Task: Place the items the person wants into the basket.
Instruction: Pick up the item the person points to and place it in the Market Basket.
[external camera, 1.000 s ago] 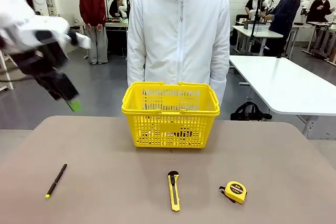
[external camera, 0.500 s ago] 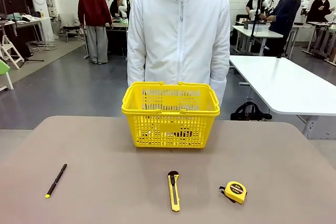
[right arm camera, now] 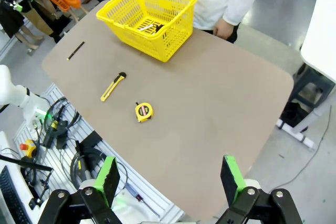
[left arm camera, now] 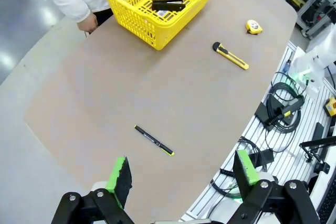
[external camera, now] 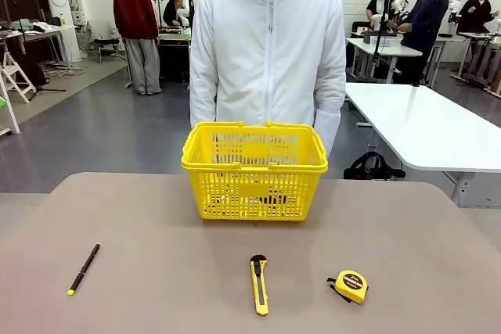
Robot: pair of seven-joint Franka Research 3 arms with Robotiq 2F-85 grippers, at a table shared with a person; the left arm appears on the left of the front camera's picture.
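Looking across a wide brown worktop (external camera: 156, 224) in a big busy room with a grey floor. Seeing the person (external camera: 268, 52) in the white jacket standing at the far side, right behind the yellow basket (external camera: 254, 168). Spotting a chunky black thing lying inside the basket already, as best as can be told from above. Finding the tape measure (external camera: 351, 286) lying on the near right part of the worktop, well apart from the basket, with the utility knife (external camera: 258, 285) near it toward the middle and the thin pen (external camera: 83, 269) far off to the left. Leaving those two alone.

Hanging high over the worktop with both arms: left gripper (left arm camera: 181, 170) with fingers (left arm camera: 119, 174) spread wide and holding nothing, right gripper (right arm camera: 169, 176) just the same.

Guessing about the tape measure: hard and chunky, not squishy, not easy to break, likely a bit heavy for so small a thing. Expecting smooth, rounded plastic, so maybe slipping or turning under a weak pinch. Thinking of coming straight down and squeezing across the middle of the case, one finger on each side, staying off the little black bit (external camera: 335, 287) sticking out beside it.
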